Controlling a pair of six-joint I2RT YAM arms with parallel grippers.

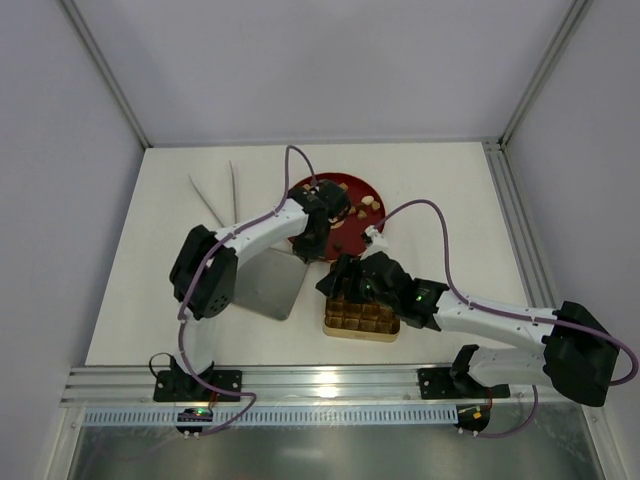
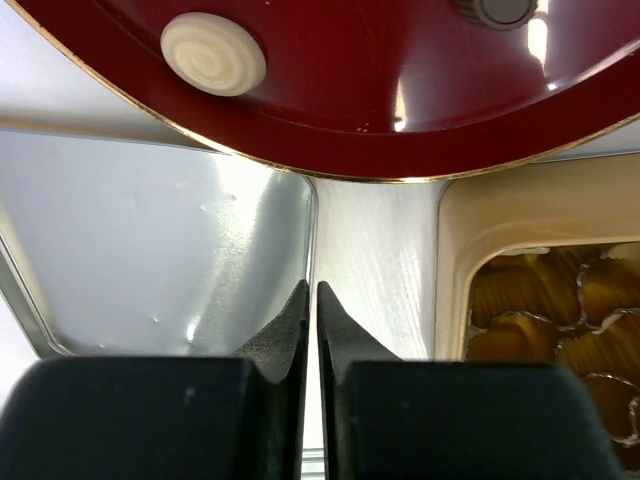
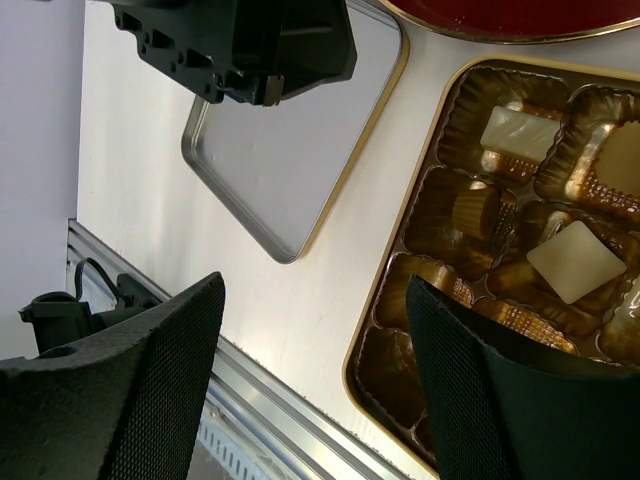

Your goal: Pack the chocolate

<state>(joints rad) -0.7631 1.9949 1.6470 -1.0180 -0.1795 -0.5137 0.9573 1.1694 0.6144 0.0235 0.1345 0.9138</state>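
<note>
Several pieces of the chocolate [image 1: 368, 204] lie on the round red plate [image 1: 352, 187]. A cream-white round swirl piece [image 2: 213, 53] rests near the plate's rim [image 2: 400, 150]. The gold tin [image 1: 362, 322] holds cream square pieces [image 3: 575, 260] and a caramel round one [image 3: 478, 208] in its cells. My left gripper [image 2: 312, 290] is shut on nothing, over the table between the silver lid [image 2: 150, 250] and the tin [image 2: 455, 280]. My right gripper [image 3: 315, 290] is open and empty at the tin's far left corner.
The silver lid [image 1: 270, 285] lies flat left of the tin. Two thin grey strips [image 1: 215, 192] lie at the back left. A metal rail [image 1: 320, 385] runs along the near table edge. The left gripper's body [image 3: 240, 40] hangs above the lid.
</note>
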